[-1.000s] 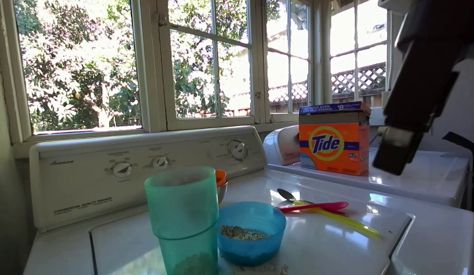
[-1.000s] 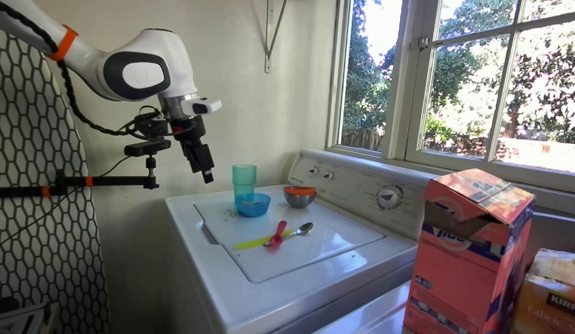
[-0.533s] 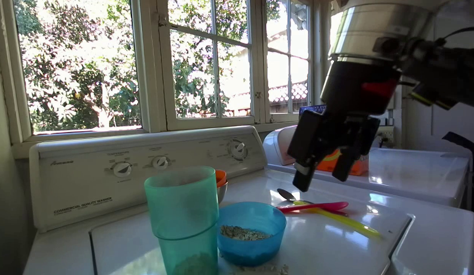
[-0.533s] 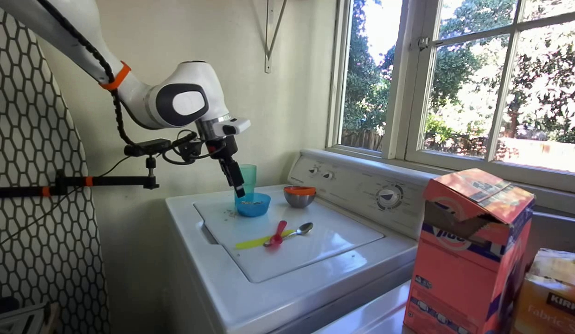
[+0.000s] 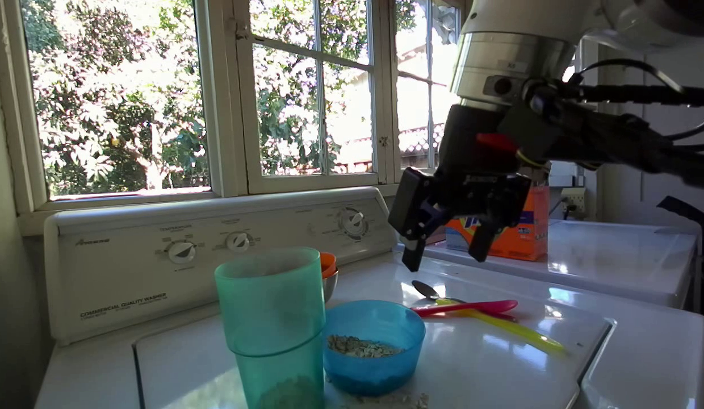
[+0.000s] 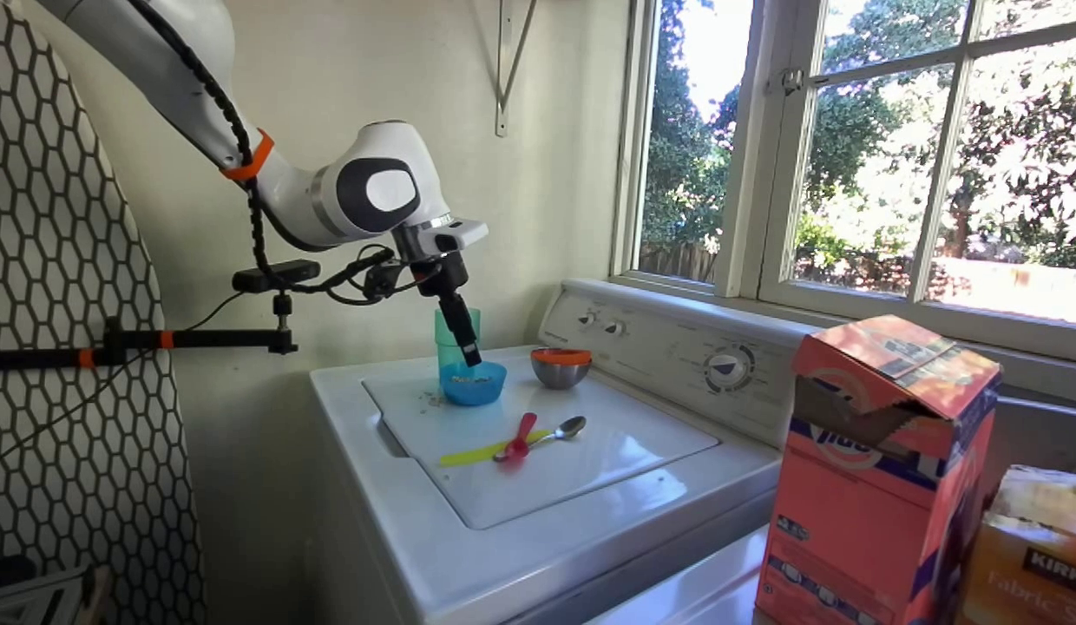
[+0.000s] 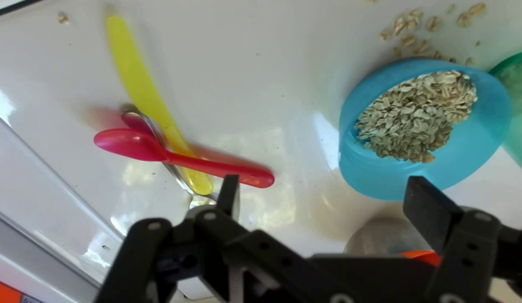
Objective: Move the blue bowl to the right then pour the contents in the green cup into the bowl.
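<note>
The blue bowl (image 5: 377,372) stands upright on the white washer lid with oat flakes inside; it also shows in an exterior view (image 6: 474,396) and in the wrist view (image 7: 379,183). The green cup (image 5: 272,318) stands upright close beside the bowl, with pale contents at its bottom; it shows in an exterior view (image 6: 446,337) partly behind my gripper, and at the right edge of the wrist view (image 7: 520,90). My gripper (image 5: 444,260) is open and empty, tilted downward above the lid; in the wrist view (image 7: 324,182) one fingertip overlaps the bowl's edge.
A pink spoon (image 7: 219,168), a yellow utensil (image 7: 139,84) and a metal spoon (image 6: 571,427) lie crossed on the lid. A metal bowl (image 6: 560,374) with an orange bowl (image 6: 562,356) in it stands near the control panel (image 5: 125,255). A Tide box (image 5: 533,227) stands behind. Loose oats lie near the bowl.
My arm has moved down and forward over the washer, toward the bowl and cup. The gripper's two spread fingers now show in an exterior view. The bowl, cup and utensils have not moved.
</note>
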